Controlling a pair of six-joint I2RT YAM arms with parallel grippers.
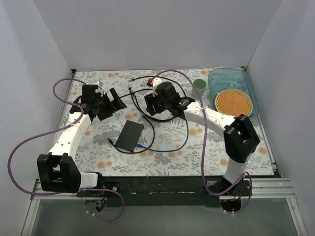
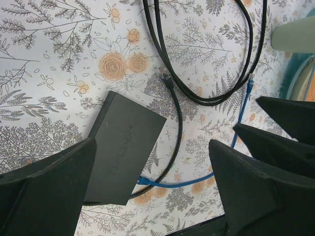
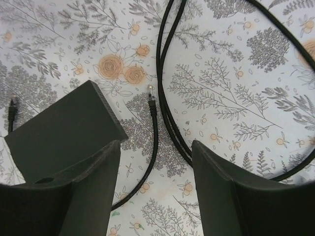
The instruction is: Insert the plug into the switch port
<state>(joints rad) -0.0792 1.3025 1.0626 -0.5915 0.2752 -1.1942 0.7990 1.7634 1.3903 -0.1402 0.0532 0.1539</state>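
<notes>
On the flowered bench, seen from above, the flat dark grey switch lies left of centre, between the two arms and nearer the bases than either gripper. A blue cable leaves its right edge and curves off to the right, and black cables loop across the middle of the cloth. The left gripper hangs above the cloth behind and left of the switch. The right gripper hangs behind and right of it. Neither touches the switch. A green cup stands at the far right beside a teal tray carrying a round woven mat. The left wrist view looks down on the switch between widely spread gripper fingers that hold nothing. One blue plug meets the switch's right edge, though the port row on that edge cannot be made out. A black plug lies loose just beside the switch's upper corner, its cable running down along the box's side. A second blue plug lies well to the right. The right wrist view shows that gripper also spread wide and empty, the loose black plug lying on the cloth beyond the gap and the switch at left.
</notes>
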